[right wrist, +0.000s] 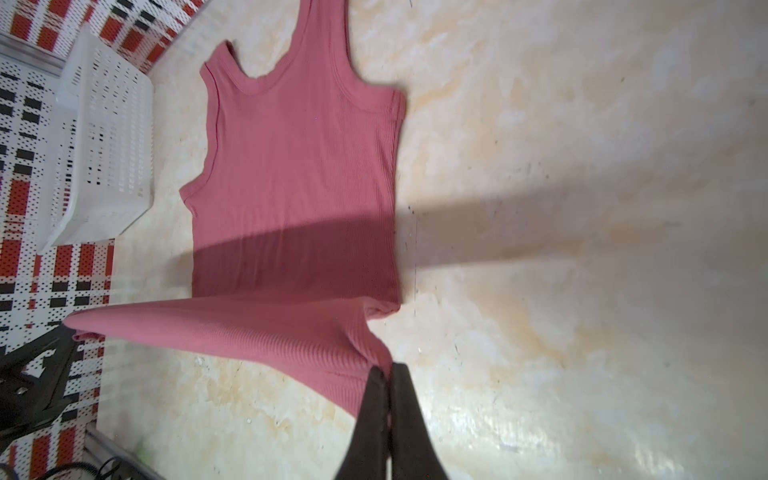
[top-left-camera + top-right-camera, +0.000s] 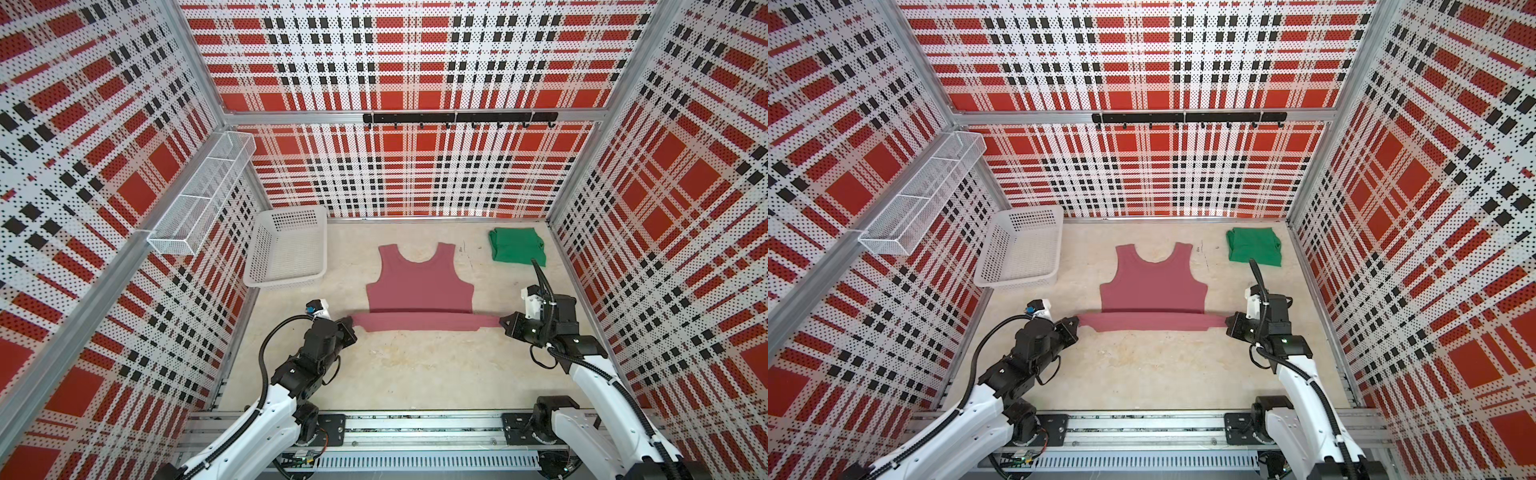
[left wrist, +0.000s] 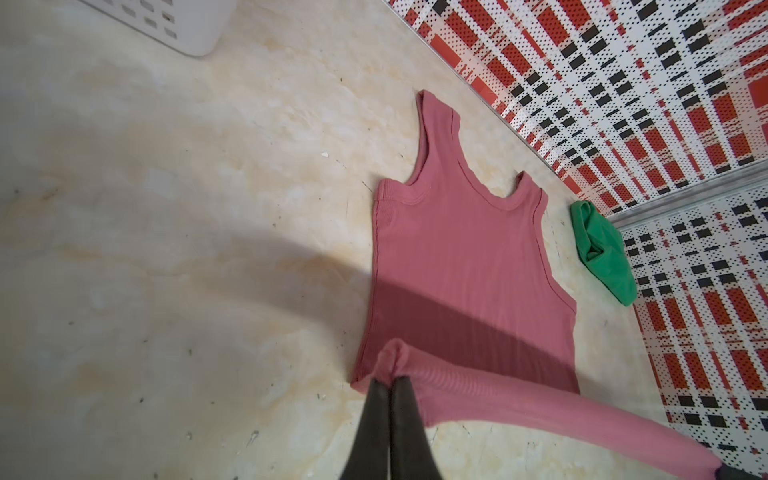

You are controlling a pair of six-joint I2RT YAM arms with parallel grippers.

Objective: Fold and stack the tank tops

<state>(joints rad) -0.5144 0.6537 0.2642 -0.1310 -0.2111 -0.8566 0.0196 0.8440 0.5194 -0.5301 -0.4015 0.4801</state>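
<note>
Lab cell, plaid pegboard walls [image 2: 415,62], alu frame [image 2: 291,118]

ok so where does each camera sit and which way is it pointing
Both top views: high above the arm bases, looking down toward the back wall; both arms show, left gripper and right gripper pinching the hem of the pink tank top.
Left wrist: on the left arm, looking past its shut fingers over the pink tank top to the green tank top.
Right wrist: on the right arm, past its shut fingers to the white basket.
Shared: both wrist views show the lifted hem.
</note>
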